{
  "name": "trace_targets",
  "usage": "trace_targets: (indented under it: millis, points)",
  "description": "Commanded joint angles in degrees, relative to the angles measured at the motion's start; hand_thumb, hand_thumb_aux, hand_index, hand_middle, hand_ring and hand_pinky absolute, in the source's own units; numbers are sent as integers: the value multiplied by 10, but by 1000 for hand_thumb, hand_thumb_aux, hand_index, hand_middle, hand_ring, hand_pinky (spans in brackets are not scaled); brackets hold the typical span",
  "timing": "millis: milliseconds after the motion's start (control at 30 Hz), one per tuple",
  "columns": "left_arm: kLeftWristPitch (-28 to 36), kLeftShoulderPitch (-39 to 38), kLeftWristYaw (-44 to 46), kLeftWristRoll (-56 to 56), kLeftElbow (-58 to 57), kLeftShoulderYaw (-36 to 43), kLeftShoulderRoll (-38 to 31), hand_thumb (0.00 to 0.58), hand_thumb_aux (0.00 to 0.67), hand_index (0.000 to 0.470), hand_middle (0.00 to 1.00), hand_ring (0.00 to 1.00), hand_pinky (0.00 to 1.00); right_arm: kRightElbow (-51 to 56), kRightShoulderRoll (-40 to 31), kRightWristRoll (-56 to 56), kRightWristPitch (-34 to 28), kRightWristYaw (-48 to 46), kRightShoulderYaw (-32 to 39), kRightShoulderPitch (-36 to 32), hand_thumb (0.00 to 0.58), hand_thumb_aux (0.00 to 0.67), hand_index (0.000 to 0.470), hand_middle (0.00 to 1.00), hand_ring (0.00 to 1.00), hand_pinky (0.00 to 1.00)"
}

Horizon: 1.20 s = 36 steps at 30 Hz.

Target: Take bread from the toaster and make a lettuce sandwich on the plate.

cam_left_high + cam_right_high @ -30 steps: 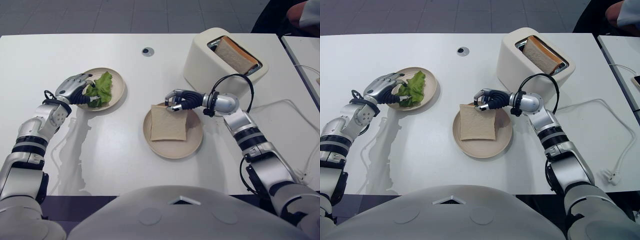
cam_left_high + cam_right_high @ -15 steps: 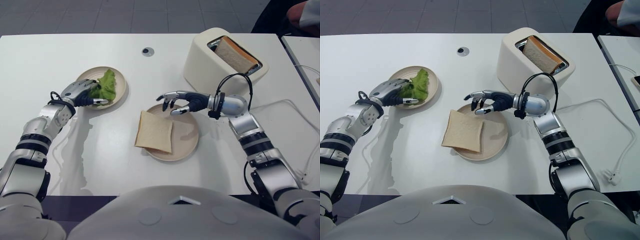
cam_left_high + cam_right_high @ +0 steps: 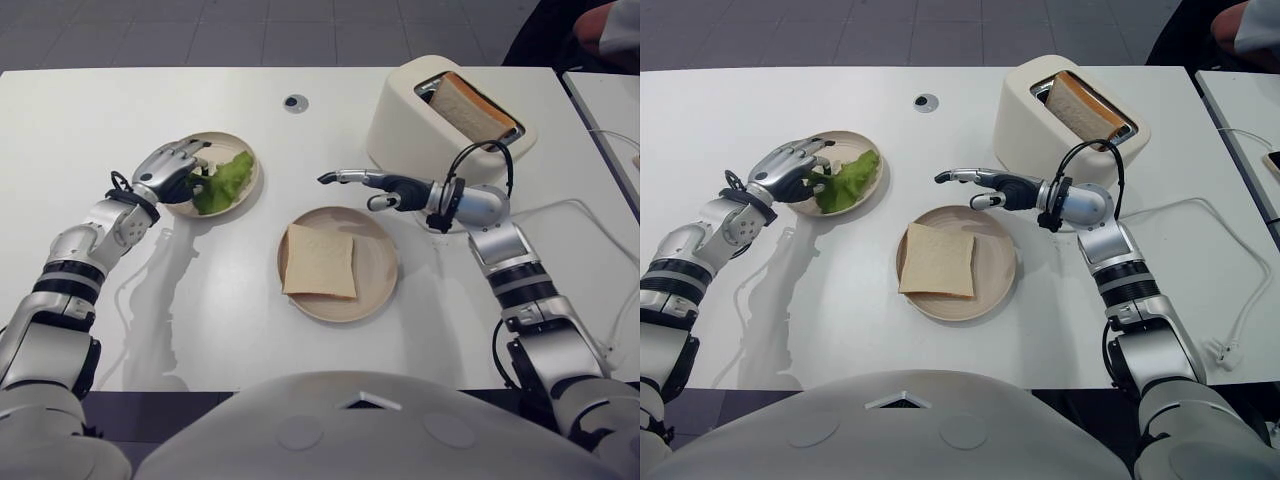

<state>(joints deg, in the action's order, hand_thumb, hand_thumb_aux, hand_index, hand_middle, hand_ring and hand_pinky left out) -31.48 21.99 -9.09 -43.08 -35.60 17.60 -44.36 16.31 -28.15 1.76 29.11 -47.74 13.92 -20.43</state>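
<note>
One slice of bread (image 3: pixel 319 262) lies flat on the beige plate (image 3: pixel 381 262) at the table's middle. A second slice (image 3: pixel 476 106) stands in the slot of the cream toaster (image 3: pixel 402 132) at the back right. My right hand (image 3: pixel 366 185) hovers open, fingers stretched out, between the toaster and the plate's far rim, holding nothing. To the left, a green lettuce leaf (image 3: pixel 227 180) rests in a small beige dish (image 3: pixel 226 140). My left hand (image 3: pixel 171 171) sits at the dish's left edge, fingers open over the leaf's near end.
The toaster's white cable (image 3: pixel 572 209) runs across the table to the right. A round grommet (image 3: pixel 295 102) is set in the tabletop at the back. A second table (image 3: pixel 608 95) adjoins on the right. Bare tabletop lies in front of both dishes.
My right hand let go of the bread, opened and drew back toward the toaster; the slice now lies off-centre on the plate, toward its left rim. My left hand shifted the lettuce in the dish.
</note>
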Motion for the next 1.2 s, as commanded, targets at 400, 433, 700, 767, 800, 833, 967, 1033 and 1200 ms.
trace_targets:
  millis: [400,433,700,767,800,833,967,1033,1200]
  points:
    - [-244,-49,184,242,82,65,71,580,670,470,0,0,0,-72,-22,-72,-26,13,-74,-12,0,0,0,0,0,0]
    - [-242,-49,203,244,71,71,77,580,670,470,0,0,0,-74,-23,-73,-27,12,-76,-12,0,0,0,0,0,0]
    - [-209,-47,279,208,29,97,114,464,370,260,0,0,0,-91,-27,-74,-27,8,-81,-4,0,0,0,0,0,0]
    - [-210,-47,277,200,33,93,122,0,0,0,0,0,0,-96,-29,-70,-25,11,-83,-3,0,0,0,0,0,0]
    - [-213,-46,273,197,36,91,125,0,0,0,0,0,0,-97,-35,-58,-21,19,-89,-4,0,0,0,0,0,0]
    - [-216,-46,269,197,40,88,128,0,0,0,0,0,0,-97,-41,-44,-16,31,-96,-6,0,0,0,0,0,0]
    - [-230,-42,246,195,53,68,139,0,0,0,0,0,0,-108,-76,-3,-9,75,-137,-15,0,0,0,0,0,0]
    - [-237,-38,232,193,59,56,145,0,0,0,0,0,0,-108,-93,9,-10,93,-156,-22,0,0,0,0,0,0]
    - [-259,-30,200,191,75,34,166,0,0,0,0,0,0,-49,-172,158,-7,218,-200,-49,0,0,0,0,0,0]
